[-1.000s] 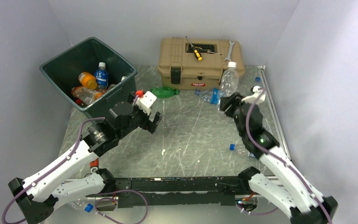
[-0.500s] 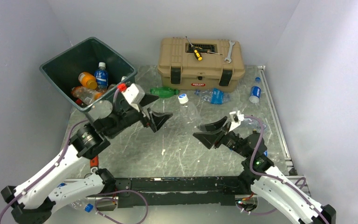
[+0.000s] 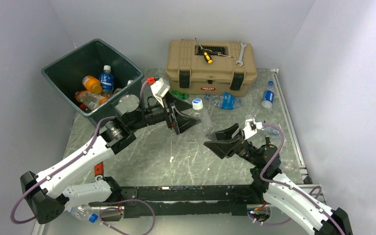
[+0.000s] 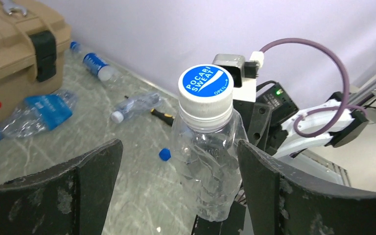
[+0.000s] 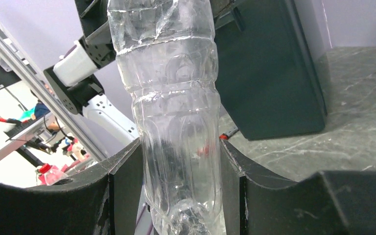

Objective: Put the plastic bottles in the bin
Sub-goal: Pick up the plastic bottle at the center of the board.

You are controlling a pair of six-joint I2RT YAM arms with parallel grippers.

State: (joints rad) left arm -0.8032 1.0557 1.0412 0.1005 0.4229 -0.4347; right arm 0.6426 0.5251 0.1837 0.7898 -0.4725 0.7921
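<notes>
**Hand-over of a bottle above the worktop.** A clear, crumpled plastic bottle point(image 4: 208, 161) with a white-and-blue screw cap is held in the air near the centre of the grey marbled worktop point(image 3: 142, 161). Its ribbed lower body is clamped between the black fingers of the right claw point(image 5: 176, 156), so the capped end is left free and is pointed toward 11 o'clock. The left claw point(image 4: 178, 144) is spread wide around that free end, with one finger at each side. A gap is visible on only one side and no contact is seen.

The arrangement is judged to be a hand-over, since the dark green square plastic bin point(image 3: 112, 103), at 10 o'clock, lies on the left arm's side. Several orange and clear bottles point(image 3: 94, 90) are contained in it.

The held bottle's thin wall is dented and glossy, and is expected to yield under pressure. Loose bottles point(image 3: 225, 101) are seen lying at 1 o'clock, before the tan rigid toolbox point(image 3: 210, 66) at 12 o'clock.
</notes>
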